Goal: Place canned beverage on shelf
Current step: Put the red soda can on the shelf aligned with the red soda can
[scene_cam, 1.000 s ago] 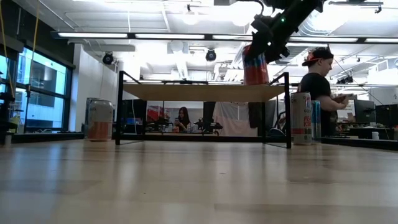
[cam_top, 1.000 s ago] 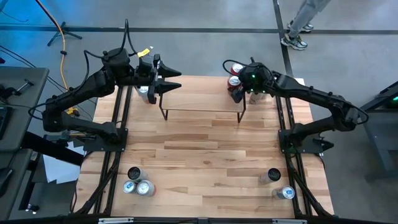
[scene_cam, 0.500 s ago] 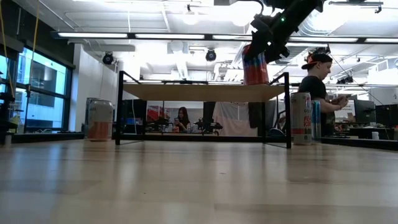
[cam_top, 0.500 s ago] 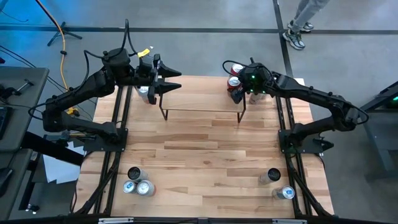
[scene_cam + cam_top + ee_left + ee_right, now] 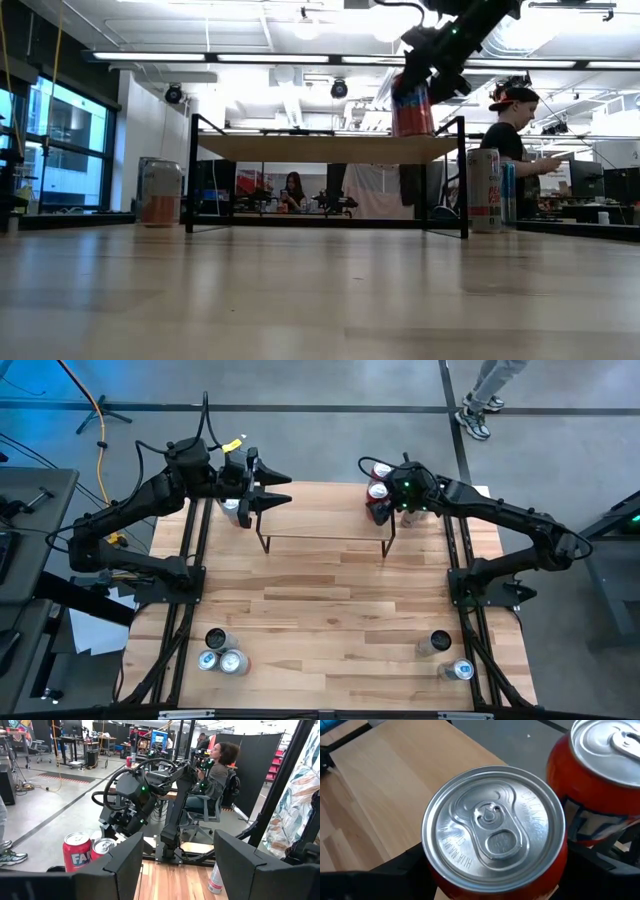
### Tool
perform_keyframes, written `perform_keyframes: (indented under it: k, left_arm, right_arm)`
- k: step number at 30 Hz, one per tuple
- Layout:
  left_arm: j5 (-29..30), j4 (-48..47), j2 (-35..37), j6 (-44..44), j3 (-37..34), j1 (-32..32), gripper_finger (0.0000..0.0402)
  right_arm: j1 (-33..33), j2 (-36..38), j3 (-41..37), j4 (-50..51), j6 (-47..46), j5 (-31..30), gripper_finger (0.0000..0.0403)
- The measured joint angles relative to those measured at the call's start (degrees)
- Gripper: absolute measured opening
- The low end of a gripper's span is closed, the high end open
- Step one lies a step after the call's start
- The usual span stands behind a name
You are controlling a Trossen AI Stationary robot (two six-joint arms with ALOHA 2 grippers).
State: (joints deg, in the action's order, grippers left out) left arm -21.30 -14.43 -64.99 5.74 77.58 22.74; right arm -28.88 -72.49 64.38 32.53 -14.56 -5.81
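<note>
A red beverage can (image 5: 494,830) with a silver top sits between the fingers of my right gripper (image 5: 381,506), over the right end of the shelf (image 5: 320,522). In the low view the can (image 5: 412,105) has its bottom at about the level of the light plank top (image 5: 330,148). Whether it touches the plank I cannot tell. My left gripper (image 5: 268,491) hovers open and level at the shelf's far left corner, with nothing between its fingers (image 5: 117,865). My right gripper pinches the can's upper side wall (image 5: 560,862) between its two fingers, one on each side just below the rim. The fingers (image 5: 407,867) come slanting down from the table's far right. The can stands nearly upright, top up.
A second red can (image 5: 381,468) stands on the shelf's far right corner, beside the held one. A pale can (image 5: 232,510) stands below my left gripper. Several cans stand near the front left (image 5: 220,652), and two at the front right (image 5: 450,656). A person (image 5: 512,130) stands beyond the table.
My right gripper has rolled a little at the wrist while staying over the shelf's right end, and the can has turned with it.
</note>
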Motion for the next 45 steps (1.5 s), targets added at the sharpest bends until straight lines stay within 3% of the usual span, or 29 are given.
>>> perform_keyframes:
  k: [13, 22, 26, 45]
  left_arm:
    - [0.0, -0.9, 0.0, -1.4, 0.0, 0.0, 0.0204]
    - [0.0, -0.9, 0.0, -1.5, 0.0, 0.0, 0.0204]
    - [0.0, -0.9, 0.0, -1.5, 0.0, 0.0, 0.0204]
    - [0.0, -0.9, 0.0, -1.5, 0.0, 0.0, 0.0204]
  right_arm:
    - [0.0, -3.9, 0.5, -2.5, -0.4, 2.3, 0.0304]
    - [0.0, -3.1, 0.0, -0.2, -0.5, 3.5, 0.039]
    - [0.0, -2.5, 0.0, 3.4, -0.4, 3.6, 0.0385]
    - [0.0, 13.0, 0.0, 4.8, -3.6, 8.5, 0.0381]
